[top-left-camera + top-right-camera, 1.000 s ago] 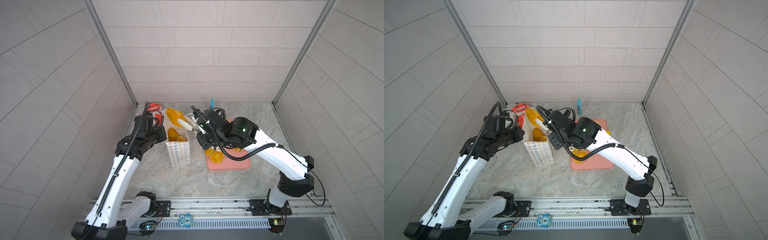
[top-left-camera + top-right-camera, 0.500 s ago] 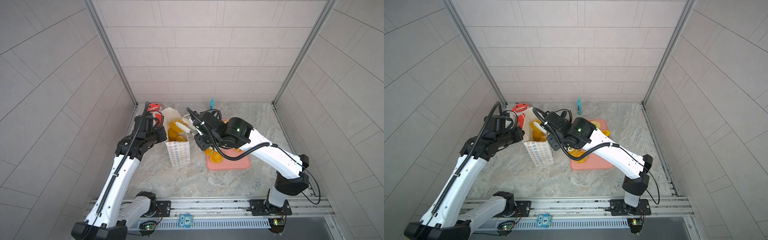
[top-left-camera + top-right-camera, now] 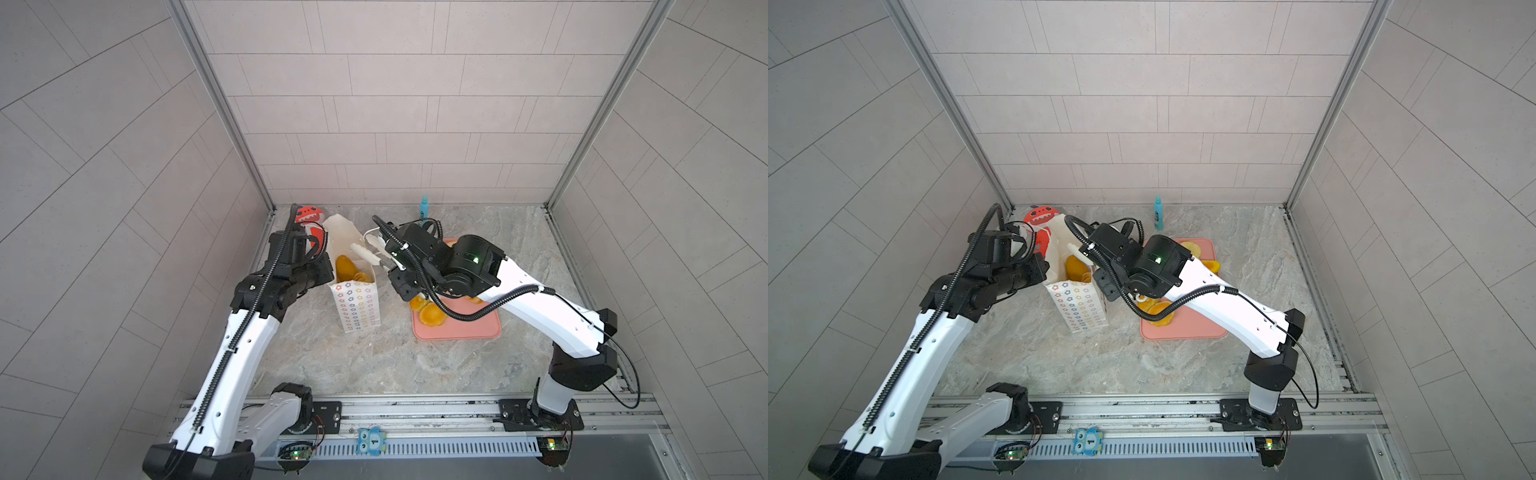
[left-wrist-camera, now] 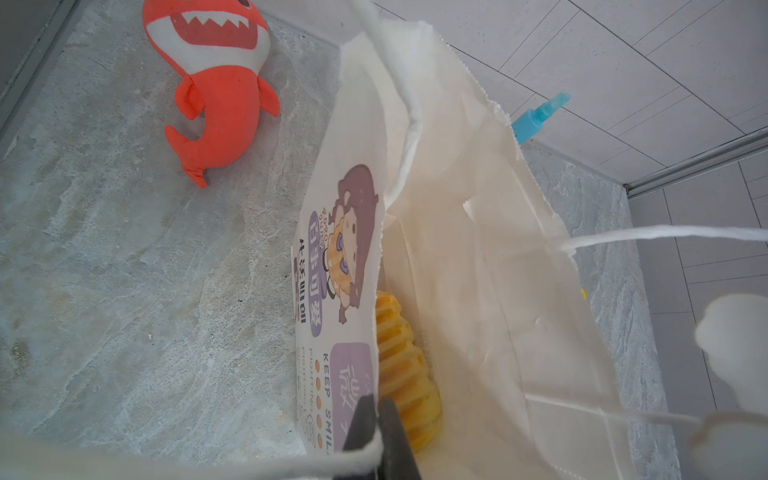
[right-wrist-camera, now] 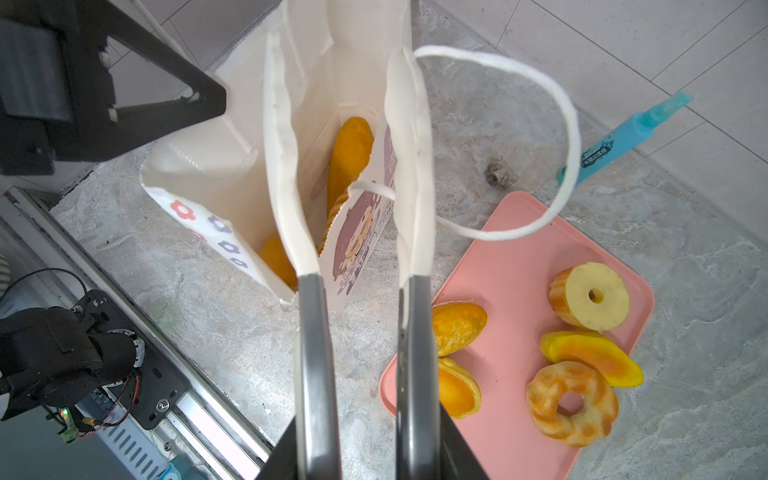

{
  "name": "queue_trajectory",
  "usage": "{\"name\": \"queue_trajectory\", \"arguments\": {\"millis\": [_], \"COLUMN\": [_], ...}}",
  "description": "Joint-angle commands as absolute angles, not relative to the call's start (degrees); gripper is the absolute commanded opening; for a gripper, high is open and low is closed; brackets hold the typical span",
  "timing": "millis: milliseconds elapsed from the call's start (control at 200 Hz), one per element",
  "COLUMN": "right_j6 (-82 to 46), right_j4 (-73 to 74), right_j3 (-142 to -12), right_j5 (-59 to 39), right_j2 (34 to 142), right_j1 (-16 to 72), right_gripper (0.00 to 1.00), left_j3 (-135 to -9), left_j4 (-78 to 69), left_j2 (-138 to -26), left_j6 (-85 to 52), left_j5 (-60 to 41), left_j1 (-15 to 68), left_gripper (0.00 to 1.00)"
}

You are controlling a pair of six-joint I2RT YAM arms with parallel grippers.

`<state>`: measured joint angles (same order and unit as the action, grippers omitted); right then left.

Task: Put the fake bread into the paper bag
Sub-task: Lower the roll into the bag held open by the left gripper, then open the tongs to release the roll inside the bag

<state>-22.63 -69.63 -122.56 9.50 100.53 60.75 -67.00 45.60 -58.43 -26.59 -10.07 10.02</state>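
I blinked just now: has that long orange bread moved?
Yes. The long bread went down, from the top of the paper bag to deep inside it.

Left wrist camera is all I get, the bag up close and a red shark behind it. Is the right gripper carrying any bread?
Observer: No, the right gripper is open at the rim of the bag, nothing between its fingers.
Operator: How much is outside the bag?
Observer: Five pieces on the pink tray, including a pale ring and a braided ring.
Operator: And inside?
Observer: A long loaf leans inside, with more pieces beside it.
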Motion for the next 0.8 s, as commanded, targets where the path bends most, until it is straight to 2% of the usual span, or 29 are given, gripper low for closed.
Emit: {"name": "queue_trajectory", "arguments": {"millis": [0, 475, 796], "right_j6": [-22.3, -21.6, -21.6], "right_j4": [-69.1, -68.5, -68.7], "right_j3": [-124.3, -124.6, -119.6], "right_j5": [11.2, 14.3, 13.8], "right_j2": [98.4, 93.5, 87.6], "right_j1": [61.0, 60.5, 55.2], "right_gripper": [0.39, 0.39, 0.39], "left_j3": [-66.1, -66.4, -66.5], "left_j4": [45.6, 45.9, 46.0], "left_j2": [-58.0, -57.8, -57.9], "left_j6": [-26.8, -26.7, -26.7], "left_j5": [-9.6, -9.6, -9.6], "left_j1": [9.7, 9.7, 9.7], "left_gripper": [0.06, 0.06, 0.06]}}
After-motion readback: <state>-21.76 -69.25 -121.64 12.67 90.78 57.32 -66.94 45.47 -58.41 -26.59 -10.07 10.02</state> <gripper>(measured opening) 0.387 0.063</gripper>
